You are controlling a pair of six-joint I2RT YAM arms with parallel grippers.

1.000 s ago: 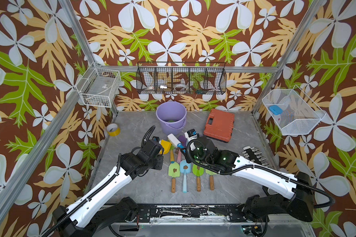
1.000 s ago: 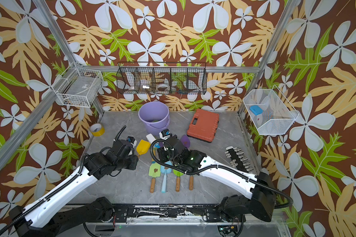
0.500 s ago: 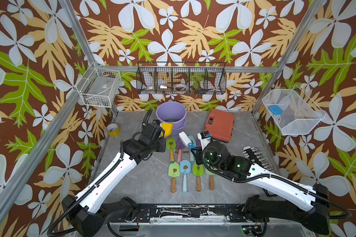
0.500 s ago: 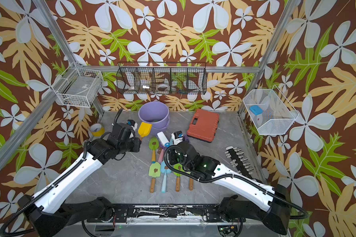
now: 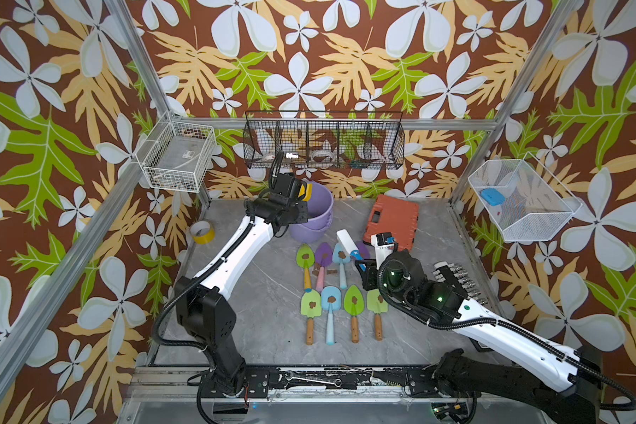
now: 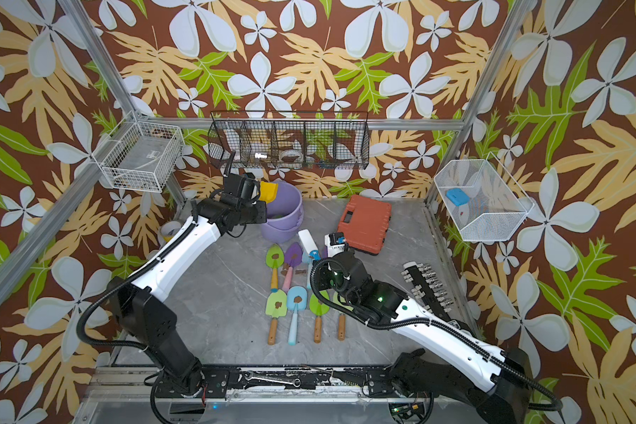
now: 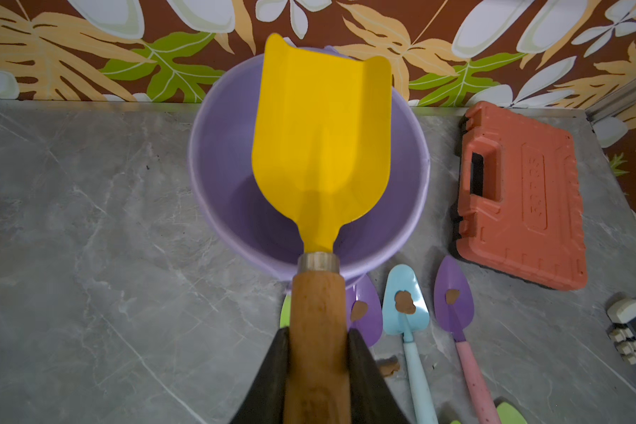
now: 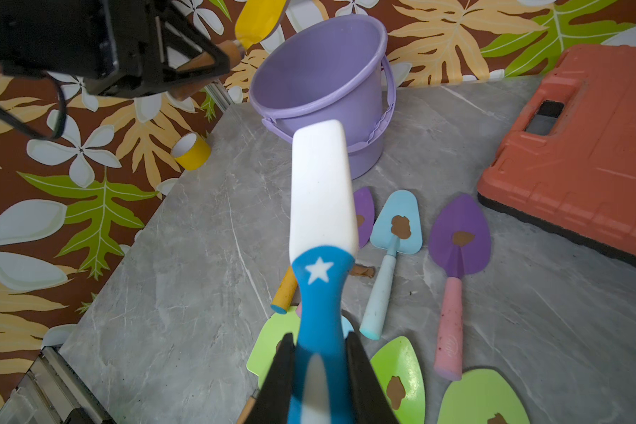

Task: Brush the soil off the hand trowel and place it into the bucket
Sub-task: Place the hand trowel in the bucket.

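Right, left gripper (image 7: pixel 318 343) is clamped on the hand trowel (image 7: pixel 320 139): black wedge-shaped jaws press either side of its round, grained wooden handle. Just past the jaws sits a dull metal ferrule, then a narrow neck flaring into a matte yellow scoop blade, shallow-troughed, with two rounded ears at the far end. Below and beyond the blade is the open mouth of the bucket (image 7: pixel 217 172), a round lavender plastic pail, smooth inside, standing on the grey veined tabletop (image 7: pixel 89 257). The trowel is held in the air over the rim, not in the pail. The right gripper (image 8: pixel 320 347) is closed on the brush (image 8: pixel 322 191): jaws pinch a blue rubbery-looking handle with a white star, which waists, then widens ahead of them into a flat white head with rounded corners. Under and just ahead of those jaws lie green blades (image 8: pixel 404 359), leaf-shaped. Further out are a light-blue trowel (image 8: pixel 401 205) and a purple trowel (image 8: pixel 445 235), each carrying a flat brown blob of soil (image 8: pixel 400 227). Furthest out is the bucket again, thin bail handle hanging down its side.
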